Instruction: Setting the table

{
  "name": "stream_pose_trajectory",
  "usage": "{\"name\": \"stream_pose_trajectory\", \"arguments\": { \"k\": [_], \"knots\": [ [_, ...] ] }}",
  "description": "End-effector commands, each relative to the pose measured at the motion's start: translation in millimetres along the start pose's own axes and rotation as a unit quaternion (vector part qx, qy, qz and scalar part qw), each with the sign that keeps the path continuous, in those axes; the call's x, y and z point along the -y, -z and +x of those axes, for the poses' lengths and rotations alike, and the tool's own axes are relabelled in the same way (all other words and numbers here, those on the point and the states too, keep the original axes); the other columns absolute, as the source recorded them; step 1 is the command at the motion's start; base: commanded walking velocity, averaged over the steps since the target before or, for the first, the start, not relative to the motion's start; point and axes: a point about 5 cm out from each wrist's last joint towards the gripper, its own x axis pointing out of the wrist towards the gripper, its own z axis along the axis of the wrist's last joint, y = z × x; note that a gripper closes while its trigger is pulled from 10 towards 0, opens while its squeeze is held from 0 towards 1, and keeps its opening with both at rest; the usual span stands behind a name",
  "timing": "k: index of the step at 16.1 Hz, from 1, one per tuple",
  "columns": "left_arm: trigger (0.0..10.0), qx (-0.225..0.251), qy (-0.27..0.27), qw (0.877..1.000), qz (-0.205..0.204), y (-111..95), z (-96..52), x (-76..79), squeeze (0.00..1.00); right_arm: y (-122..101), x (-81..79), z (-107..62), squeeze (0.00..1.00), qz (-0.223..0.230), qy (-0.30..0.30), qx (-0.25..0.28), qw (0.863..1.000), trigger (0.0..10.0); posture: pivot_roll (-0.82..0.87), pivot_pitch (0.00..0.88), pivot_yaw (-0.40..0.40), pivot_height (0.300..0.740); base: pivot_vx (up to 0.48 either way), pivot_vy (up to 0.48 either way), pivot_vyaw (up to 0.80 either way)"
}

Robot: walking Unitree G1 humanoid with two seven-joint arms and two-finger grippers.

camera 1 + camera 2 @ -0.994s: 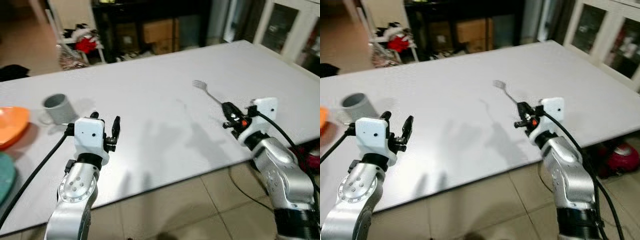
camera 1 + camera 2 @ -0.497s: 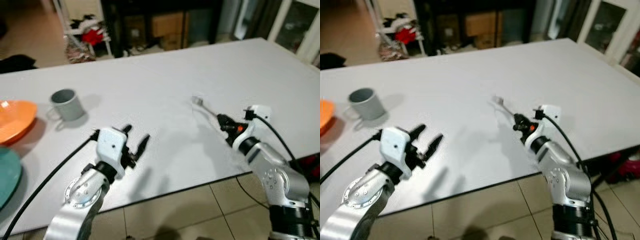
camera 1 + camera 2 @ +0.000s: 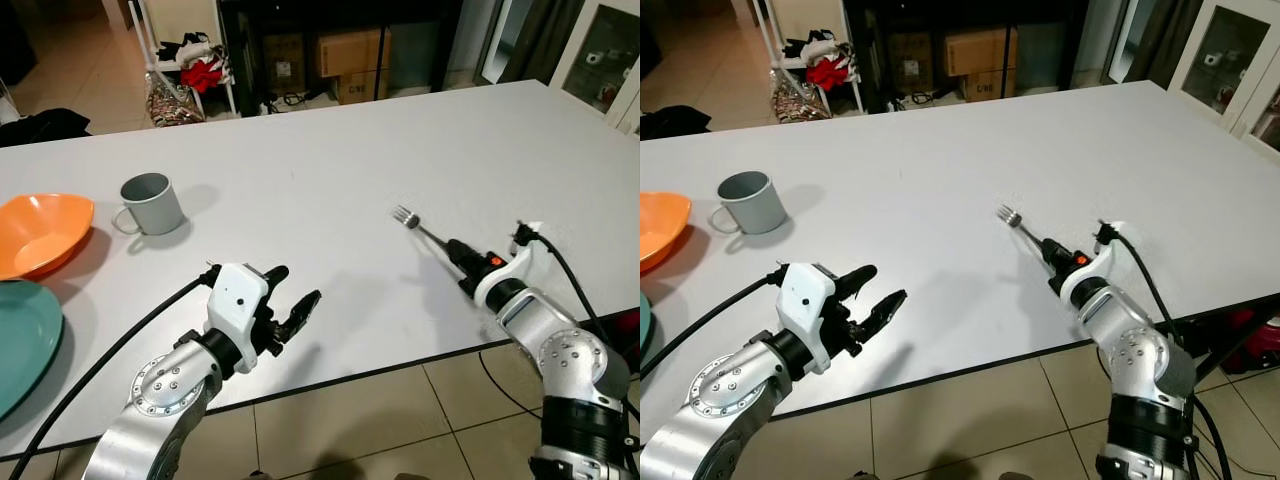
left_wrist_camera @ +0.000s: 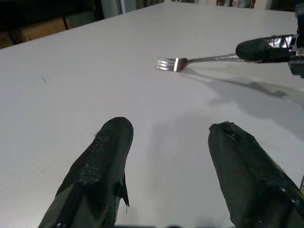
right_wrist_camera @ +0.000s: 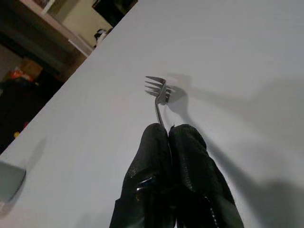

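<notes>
Reaching low over the white table (image 3: 300,150), our right gripper (image 3: 456,253) clenches the fork (image 3: 418,224) by its handle, tines pointing far-left at the table's right-centre. Our left gripper (image 3: 295,300) hovers near the front edge, fingers spread apart, grasping nothing.

No legible text, label, brand, number or sign is present. The cardboard boxes (image 3: 350,50) under the dark shelving beyond the desk (image 3: 330,150) carry faint print, too small and blurred to read. The grey mug (image 3: 152,203), the orange bowl (image 3: 40,232) and the fork (image 3: 420,225) show no markings.
</notes>
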Motion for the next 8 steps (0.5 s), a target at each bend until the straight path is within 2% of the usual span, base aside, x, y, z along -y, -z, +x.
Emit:
{"name": "stream_pose_trajectory", "arguments": {
  "k": [1,2,3,4,5,7,8],
  "knots": [
    [10.0,0.002,0.013,1.0,0.005,-4.1,0.1,3.5,0.0,6.7,8.6,-0.3,0.0,0.023,0.027,-0.026,0.999,10.0,-0.13,0.027,0.052,0.74,0.0,0.0,0.0],
    [10.0,0.0,0.016,1.0,0.002,-3.6,-0.2,4.5,0.0,7.9,11.2,-1.7,0.0,0.028,0.034,-0.033,0.998,10.0,-0.13,0.028,0.052,0.74,0.0,0.0,0.0],
    [10.0,-0.003,0.021,1.0,0.0,-2.5,-0.7,5.8,0.0,9.6,13.6,-2.9,0.33,0.033,0.04,-0.042,0.998,10.0,-0.13,0.027,0.052,0.74,0.0,0.0,0.0],
    [10.0,-0.007,0.028,1.0,-0.002,-1.5,-1.1,7.3,0.0,10.1,15.0,-3.9,0.56,0.031,0.045,-0.047,0.997,10.0,-0.13,0.027,0.052,0.74,0.0,0.0,0.0],
    [10.0,-0.009,0.031,0.999,-0.003,-0.8,-1.4,8.1,0.0,10.0,15.3,-4.2,0.75,0.031,0.047,-0.048,0.997,10.0,-0.13,0.027,0.053,0.74,0.0,0.0,0.0],
    [10.0,-0.016,0.041,0.999,-0.007,0.9,-2.4,10.5,0.0,9.3,16.0,-5.2,0.96,0.032,0.051,-0.051,0.997,10.0,-0.13,0.026,0.052,0.74,0.0,0.0,0.0],
    [10.0,-0.018,0.045,0.999,-0.008,1.3,-2.9,11.2,0.0,9.1,16.6,-5.8,0.97,0.029,0.054,-0.053,0.997,10.0,-0.13,0.025,0.052,0.74,0.0,0.0,0.0]
  ]
}}
